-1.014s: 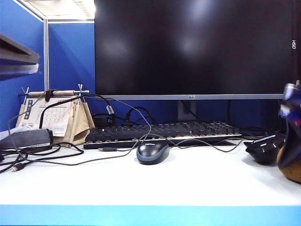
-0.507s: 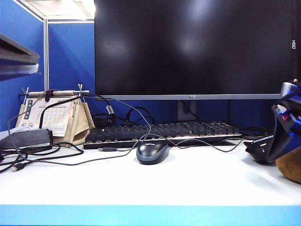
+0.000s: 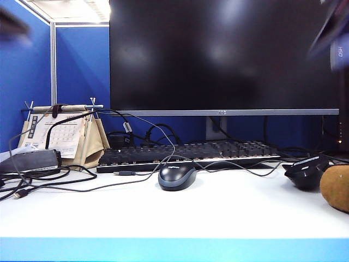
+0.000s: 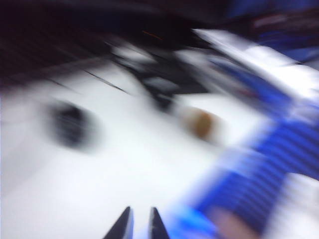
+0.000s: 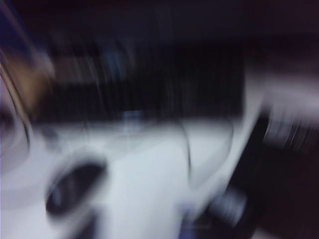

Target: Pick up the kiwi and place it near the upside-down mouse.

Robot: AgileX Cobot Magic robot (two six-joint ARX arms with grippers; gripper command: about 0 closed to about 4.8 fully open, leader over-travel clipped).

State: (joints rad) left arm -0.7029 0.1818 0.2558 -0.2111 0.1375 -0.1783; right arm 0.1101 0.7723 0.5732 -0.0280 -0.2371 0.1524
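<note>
From the exterior view, the kiwi (image 3: 336, 188) lies on the white desk (image 3: 218, 213) at the far right edge of the picture, partly cut off by the frame, with the upside-down mouse (image 3: 306, 172) just beside it on its left and slightly behind; the two look to be touching or nearly so. A second, domed dark mouse (image 3: 176, 177) sits near the middle of the desk in front of the keyboard (image 3: 188, 154), and a large dark monitor (image 3: 223, 54) fills the space behind. At the left stand a desk calendar (image 3: 60, 134) and a tangle of cables (image 3: 49, 180). A blurred blue-and-dark shape in the upper right corner is the right arm (image 3: 331, 30), high above the desk and clear of the kiwi; its gripper cannot be made out there. In the left wrist view, heavily smeared, the left gripper (image 4: 136, 228) shows two dark fingertips close together with only a thin gap and nothing between them, well above the desk; a brown blob is the kiwi (image 4: 203, 123), with a dark shape beside it, and a dark smudge farther off. The right wrist view is too blurred to show the right gripper's fingers, so whether they are open or closed I cannot tell; only the keyboard (image 5: 144, 84) and the domed mouse (image 5: 75, 186) are recognisable.
</note>
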